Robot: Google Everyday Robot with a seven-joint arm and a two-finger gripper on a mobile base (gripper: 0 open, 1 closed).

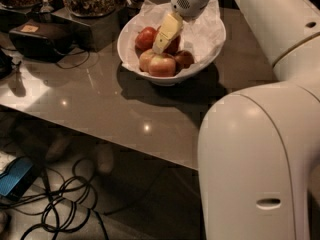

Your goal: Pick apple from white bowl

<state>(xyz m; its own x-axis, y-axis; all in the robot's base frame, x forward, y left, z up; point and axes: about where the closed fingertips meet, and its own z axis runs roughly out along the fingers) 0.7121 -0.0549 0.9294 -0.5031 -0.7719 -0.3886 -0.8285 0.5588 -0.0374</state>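
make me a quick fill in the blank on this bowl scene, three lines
1. The claw hangs over the white bowl, which is lined with crumpled white ____.
2. The deep red apple lies on the image-____ side of the claw.
3. Dark ____ trail across the floor beside the table.

Missing words: paper; left; cables.

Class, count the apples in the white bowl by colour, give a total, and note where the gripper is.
Red apples: 3: the apple, a smaller red apple, and a third red apple partly hidden behind the gripper.
Pale yellow-pink apples: 2
Total: 5 apples in the white bowl; the gripper hangs low over the red ones.
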